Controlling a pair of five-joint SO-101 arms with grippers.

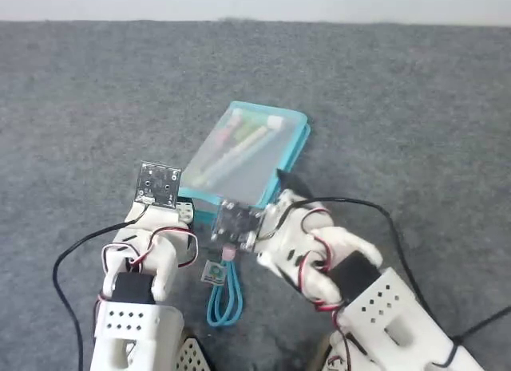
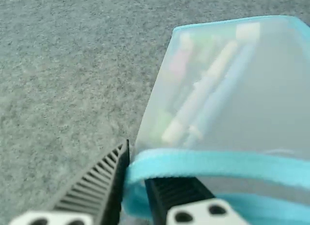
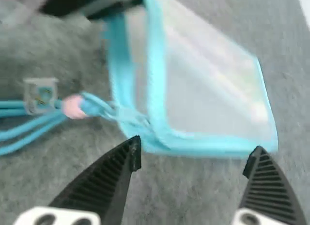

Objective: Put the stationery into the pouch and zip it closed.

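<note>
Pouch (image 1: 247,151) lies flat on the grey mat (image 1: 415,100), stationery (image 1: 238,144) already inside; pens show through the frosted wall (image 2: 203,99).

Handling, my read:
- The pouch is light and floppy: thin plastic film with a teal fabric binding. It'll slide and buckle if the zip is pulled with nothing anchoring it.
- The film looks slick. Grab the binding or the zip edge, not the clear panel.
- The zip pull has a pink bead (image 3: 72,107) and a blue cord loop (image 1: 225,295) trailing off the pouch's zip-end corner. The bead or the cord just next to it is the easiest place to pinch. The loop itself is slack, so there's lost motion before it tugs.
- The zip isn't fully closed.

Arms:
- The left gripper (image 2: 137,175) is at the pouch's zip edge, near the corner away from the pull. Its fingers are pinched on the teal binding, one outside the pouch's side edge and one inside the open mouth. That's a good anchor.
- The right gripper (image 3: 194,150) hangs over the pouch corner where the pull sits, pointing down at the pouch. Its fingers are spread wide with nothing between them, and the bead is just off to one side of the gap.
</note>
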